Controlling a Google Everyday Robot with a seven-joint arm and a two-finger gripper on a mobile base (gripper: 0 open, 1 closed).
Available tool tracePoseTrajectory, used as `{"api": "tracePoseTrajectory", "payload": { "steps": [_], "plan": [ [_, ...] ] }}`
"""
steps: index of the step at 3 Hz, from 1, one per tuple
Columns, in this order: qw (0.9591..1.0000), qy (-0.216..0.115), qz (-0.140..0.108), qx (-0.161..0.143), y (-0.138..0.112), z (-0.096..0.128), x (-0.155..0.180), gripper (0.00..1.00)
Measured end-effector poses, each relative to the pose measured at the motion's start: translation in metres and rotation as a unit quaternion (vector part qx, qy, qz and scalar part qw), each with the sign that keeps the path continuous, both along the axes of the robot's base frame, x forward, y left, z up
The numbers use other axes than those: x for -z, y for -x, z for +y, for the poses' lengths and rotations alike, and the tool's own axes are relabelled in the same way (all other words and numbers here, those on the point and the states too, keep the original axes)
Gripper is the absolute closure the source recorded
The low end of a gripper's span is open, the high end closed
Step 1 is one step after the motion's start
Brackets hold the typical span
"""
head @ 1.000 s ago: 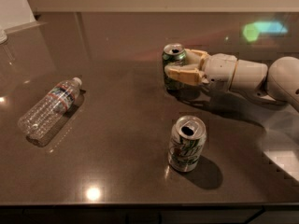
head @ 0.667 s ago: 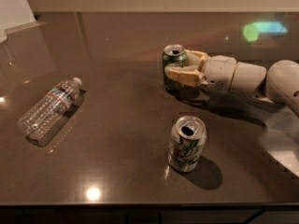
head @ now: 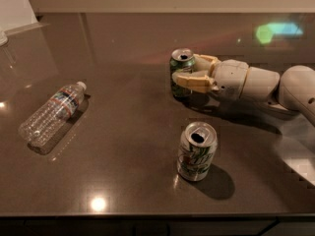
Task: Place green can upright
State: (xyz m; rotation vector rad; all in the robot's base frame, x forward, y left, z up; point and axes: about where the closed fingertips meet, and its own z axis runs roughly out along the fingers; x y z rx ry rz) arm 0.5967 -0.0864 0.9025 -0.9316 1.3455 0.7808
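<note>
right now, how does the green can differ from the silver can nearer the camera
Colour: the green can is dark green; the silver can is silver-white with a green swirl logo. State: the hand is letting go of the green can from the right; the silver can stands free. Place: the green can is farther back on the table. Both stand upright with open tops.

The countertop (head: 123, 146) is a dark, smooth, polished slab that mirrors the ceiling lights. The water bottle (head: 53, 113) lying on it is clear, ribbed thin plastic. The green can (head: 178, 64) and the silver-white soda can (head: 197, 151) are both shiny aluminium with bare metal tops. The gripper (head: 186, 68), releasing the green can at the right rear, has smooth tan plastic fingers (head: 194, 80) on a glossy white plastic arm (head: 256, 82).
</note>
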Motion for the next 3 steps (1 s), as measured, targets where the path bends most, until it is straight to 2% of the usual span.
{"api": "tracePoseTrajectory", "payload": {
  "steps": [1, 2, 3],
  "plan": [
    [1.0000, 0.000, 0.000, -0.002, 0.0003, 0.0027, -0.0004, 0.07],
    [1.0000, 0.000, 0.000, -0.004, 0.0005, 0.0046, -0.0007, 0.00],
    [1.0000, 0.000, 0.000, -0.004, 0.0005, 0.0047, -0.0007, 0.00]
  ]
}}
